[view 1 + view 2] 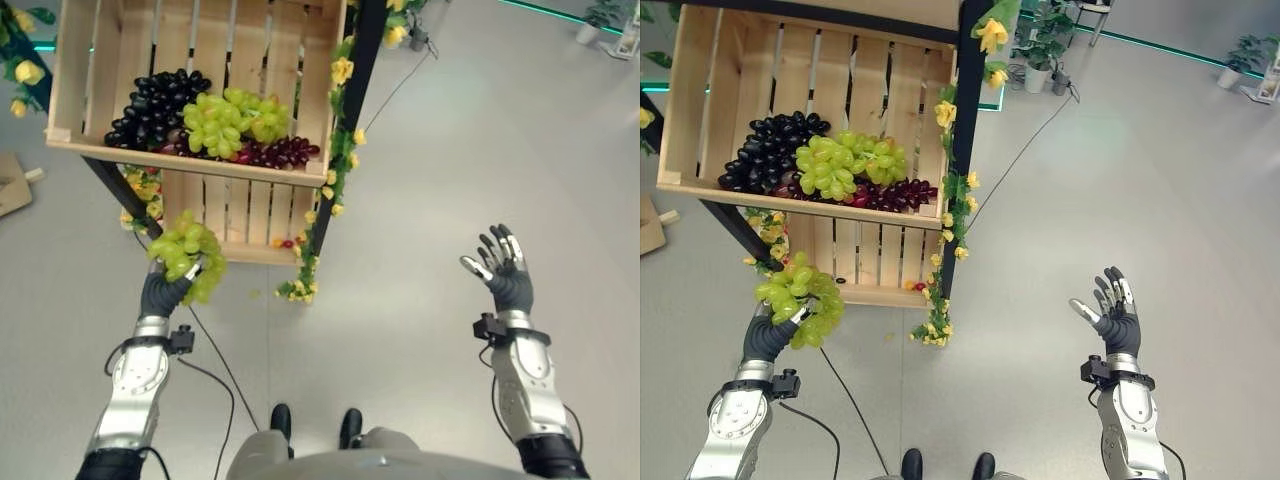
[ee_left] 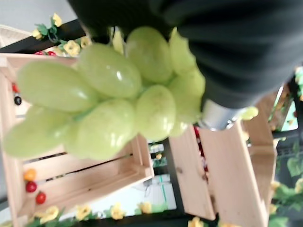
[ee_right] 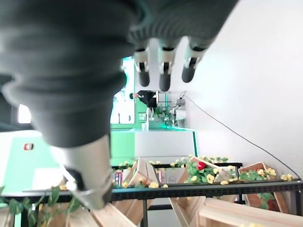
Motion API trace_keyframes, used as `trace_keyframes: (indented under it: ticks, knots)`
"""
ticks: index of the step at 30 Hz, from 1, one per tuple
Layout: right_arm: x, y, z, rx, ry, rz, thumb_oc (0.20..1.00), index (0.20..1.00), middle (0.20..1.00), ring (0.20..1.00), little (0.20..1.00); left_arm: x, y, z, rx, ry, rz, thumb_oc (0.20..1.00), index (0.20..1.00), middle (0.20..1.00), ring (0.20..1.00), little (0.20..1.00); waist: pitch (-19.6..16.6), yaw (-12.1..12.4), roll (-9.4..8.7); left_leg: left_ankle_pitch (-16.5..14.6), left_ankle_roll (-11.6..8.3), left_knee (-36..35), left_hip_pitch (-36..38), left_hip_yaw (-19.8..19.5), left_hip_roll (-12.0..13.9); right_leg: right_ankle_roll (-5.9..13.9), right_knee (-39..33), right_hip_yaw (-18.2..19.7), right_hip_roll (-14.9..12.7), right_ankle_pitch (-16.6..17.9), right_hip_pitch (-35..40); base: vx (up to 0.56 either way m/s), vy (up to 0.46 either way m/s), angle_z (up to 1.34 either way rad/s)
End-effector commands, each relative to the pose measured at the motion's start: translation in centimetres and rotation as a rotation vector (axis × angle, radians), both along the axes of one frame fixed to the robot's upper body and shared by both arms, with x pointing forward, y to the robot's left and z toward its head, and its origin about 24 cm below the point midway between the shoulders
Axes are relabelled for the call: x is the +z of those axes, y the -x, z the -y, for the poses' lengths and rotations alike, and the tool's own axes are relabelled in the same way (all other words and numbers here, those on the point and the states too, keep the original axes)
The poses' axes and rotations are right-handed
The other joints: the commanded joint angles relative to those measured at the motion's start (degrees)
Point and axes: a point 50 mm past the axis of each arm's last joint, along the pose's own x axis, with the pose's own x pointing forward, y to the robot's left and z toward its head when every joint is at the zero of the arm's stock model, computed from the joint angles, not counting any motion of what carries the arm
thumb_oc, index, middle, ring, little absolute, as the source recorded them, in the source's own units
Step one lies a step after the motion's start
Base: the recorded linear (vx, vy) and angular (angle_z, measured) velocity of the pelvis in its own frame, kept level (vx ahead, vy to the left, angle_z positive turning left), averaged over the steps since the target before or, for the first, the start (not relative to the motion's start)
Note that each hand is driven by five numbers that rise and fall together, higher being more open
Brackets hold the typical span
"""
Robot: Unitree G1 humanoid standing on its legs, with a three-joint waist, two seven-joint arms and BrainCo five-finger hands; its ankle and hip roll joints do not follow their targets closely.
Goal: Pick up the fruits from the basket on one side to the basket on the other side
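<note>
I am gripping a bunch of green grapes [image 1: 187, 252] in my left hand [image 1: 162, 293], fingers curled round it, holding it in the air just in front of the lower wooden crate [image 1: 235, 215]. Above it, the upper wooden crate [image 1: 700, 110] is holding dark grapes [image 1: 770, 150], more green grapes [image 1: 845, 162] and red grapes [image 1: 898, 193]. I am raising my right hand [image 1: 1110, 312] well off to the side, fingers spread loosely, holding nothing.

Quick count: two wooden crates, upper crate [image 1: 700, 110] and lower crate [image 1: 875, 265]. The upper holds three grape bunches: black [image 1: 770, 150], green [image 1: 840, 165], red [image 1: 895, 193]. One more green bunch [image 1: 800, 295] is in my left hand.
</note>
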Motion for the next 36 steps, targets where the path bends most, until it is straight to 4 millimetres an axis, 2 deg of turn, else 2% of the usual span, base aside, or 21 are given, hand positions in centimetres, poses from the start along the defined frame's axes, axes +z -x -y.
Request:
trace_keyframes:
  ticks: [1, 5, 11, 15, 18, 21, 23, 24, 26, 29, 30, 31, 32, 33, 36]
  knots:
    - [2.1, -1.2, 1.0, -0.008, 0.053, 0.093, 1.0, 1.0, 1.0, 1.0, 1.0, 3.8, -1.1, 0.4, -0.046, -0.043, 0.186, 0.2, 0.2, 0.2, 0.2, 0.2, -2.44, -0.91, 0.27, -2.56, -5.43, 1.53, 1.64, -0.26, 1.25, 3.13, 1.49, 1.55, 1.9, -1.7, 0.05, 0.06, -0.03, 0.22]
    - [1.7, -0.8, 1.2, -0.007, 0.049, 0.072, 1.0, 1.0, 1.0, 1.0, 1.0, 3.3, -1.1, 0.5, -0.043, -0.02, 0.167, 0.2, 0.2, 0.2, 0.2, 0.2, -3.54, -1.4, 0.81, -2.94, -5.55, 1.61, 1.99, 0.01, 1.22, 2.8, -0.17, 1.71, 1.73, -1.75, 1.71, 0.07, -0.068, 0.22]
    - [1.9, -0.6, 1.9, -0.024, 0.051, 0.075, 1.0, 1.0, 1.0, 1.0, 1.0, 2.6, -1.2, 1.2, -0.055, 0.011, 0.147, 0.2, 0.2, 0.2, 0.2, 0.2, -3.42, -2.0, 1.08, -3.96, -7.63, 7.58, 0.63, -0.08, 1.6, 1.99, -2.05, 0.68, 1.45, -1.89, 3.62, 0.04, -0.112, 0.3]
    - [2.0, -0.6, 2.2, -0.035, 0.047, 0.079, 1.0, 1.0, 1.0, 1.0, 1.0, 2.3, -1.1, 1.4, -0.06, 0.031, 0.138, 0.2, 0.2, 0.2, 0.2, 0.2, -1.93, -1.61, 1.18, -1.33, -11.05, 15.96, -2.75, -0.57, 2.83, 0.83, -3.08, 0.4, 1.77, -2.41, 5.79, 0.0, -0.1, 0.09]
    - [2.0, -0.5, 2.2, -0.031, 0.046, 0.079, 1.0, 1.0, 1.0, 1.0, 1.0, 2.0, -0.8, 1.2, -0.047, 0.031, 0.128, 0.2, 0.2, 0.2, 0.2, 0.2, -1.8, -1.71, 1.4, -0.05, -12.01, 18.48, -3.38, 0.18, 3.81, 0.44, -3.45, -0.09, 1.84, -2.71, 6.7, 0.03, -0.064, 0.02]
    - [2.2, -0.7, 2.1, -0.018, 0.057, 0.082, 1.0, 1.0, 1.0, 1.0, 1.0, 2.1, -0.7, 1.1, -0.042, 0.027, 0.129, 0.2, 0.2, 0.2, 0.2, 0.2, -0.67, -0.93, 1.51, 1.76, -13.28, 24.12, -5.33, -2.9, 3.01, -0.51, -3.15, 1.34, 2.12, -3.16, 7.08, 0.0, -0.03, -0.01]
    - [2.0, -0.6, 2.2, -0.023, 0.055, 0.075, 1.0, 1.0, 1.0, 1.0, 1.0, 2.0, -0.6, 1.0, -0.033, 0.028, 0.129, 0.2, 0.2, 0.2, 0.2, 0.2, -0.53, -1.05, 1.68, 2.04, -12.39, 21.73, -6.02, -4.09, 6.2, -0.56, -3.16, 1.74, 2.05, -3.91, 7.25, 0.03, 0.026, -0.08]
    - [2.0, -0.6, 2.3, -0.027, 0.055, 0.074, 1.0, 1.0, 1.0, 1.0, 1.0, 2.0, -0.6, 1.0, -0.031, 0.026, 0.13, 0.2, 0.2, 0.2, 0.2, 0.2, -0.62, -1.24, 1.82, 1.38, -11.83, 18.91, -5.59, -4.46, 7.96, -0.29, -3.06, 1.74, 1.87, -4.29, 7.38, 0.07, 0.088, -0.29]
    - [2.1, -0.7, 2.4, -0.034, 0.051, 0.081, 1.0, 1.0, 1.0, 1.0, 1.0, 2.2, -0.6, 1.0, -0.023, 0.022, 0.142, 0.2, 0.2, 0.2, 0.2, 0.2, -0.86, -1.06, 1.99, 2.25, -11.18, 10.93, -5.31, -7.74, 11.76, 0.57, -2.44, 2.39, 1.37, -4.77, 6.96, 0.08, 0.123, -0.26]
    - [2.4, -1.0, 2.6, -0.044, 0.064, 0.091, 1.0, 1.0, 1.0, 1.0, 1.0, 2.3, -0.7, 0.8, -0.013, 0.019, 0.149, 0.2, 0.2, 0.2, 0.2, 0.2, -0.96, -0.87, 2.73, 9.39, -12.76, 1.62, -6.81, -13.01, 17.84, 1.39, -2.38, 4.12, 1.03, -5.61, 6.29, 0.07, 0.176, -0.1]
    - [2.5, -1.2, 2.6, -0.039, 0.072, 0.091, 1.0, 1.0, 1.0, 1.0, 1.0, 2.4, -0.7, 0.7, -0.012, 0.014, 0.15, 0.2, 0.2, 0.2, 0.2, 0.2, -0.96, -0.7, 2.86, 10.24, -13.22, 0.24, -6.72, -15.08, 18.85, 1.74, -2.77, 5.18, 0.94, -5.82, 6.47, 0.09, 0.189, -0.08]
    - [2.5, -1.2, 2.7, -0.045, 0.08, 0.088, 1.0, 1.0, 1.0, 1.0, 1.0, 2.3, -0.6, 0.5, -0.011, 0.004, 0.14, 0.2, 0.2, 0.2, 0.2, 0.2, -0.99, -0.8, 3.2, 11.6, -14.11, -1.12, -6.58, -15.37, 20.01, 2.0, -3.31, 5.8, 0.97, -5.88, 7.07, 0.07, 0.13, -0.17]
    - [2.5, -1.2, 2.7, -0.045, 0.081, 0.088, 1.0, 1.0, 1.0, 1.0, 1.0, 2.3, -0.6, 0.5, -0.011, 0.004, 0.14, 0.2, 0.2, 0.2, 0.2, 0.2, -0.93, -0.75, 3.27, 11.79, -14.19, -1.51, -6.31, -15.31, 20.17, 1.94, -3.44, 5.84, 1.09, -5.81, 7.19, 0.1, 0.283, -0.25]
    - [2.8, -1.2, 3.0, -0.048, 0.093, 0.096, 1.0, 1.0, 1.0, 1.0, 1.0, 2.5, -0.7, 0.5, -0.014, 0.002, 0.149, 0.2, 0.2, 0.2, 0.2, 0.2, -0.95, -1.0, 4.15, 13.12, -15.84, -2.75, -5.77, -14.01, 21.31, 2.95, -4.2, 6.0, 0.45, -5.48, 7.69, 0.08, 0.304, -0.34]
    - [3.4, -1.6, 3.1, -0.035, 0.116, 0.108, 1.0, 1.0, 1.0, 1.0, 1.0, 2.9, -0.8, 0.4, -0.028, -0.015, 0.158, 0.2, 0.2, 0.2, 0.2, 0.2, -0.58, -0.13, 5.06, 12.24, -16.8, 0.25, -4.73, -16.92, 19.66, 4.3, -4.6, 7.11, -1.36, -4.02, 7.5, 0.08, 0.381, -0.24]
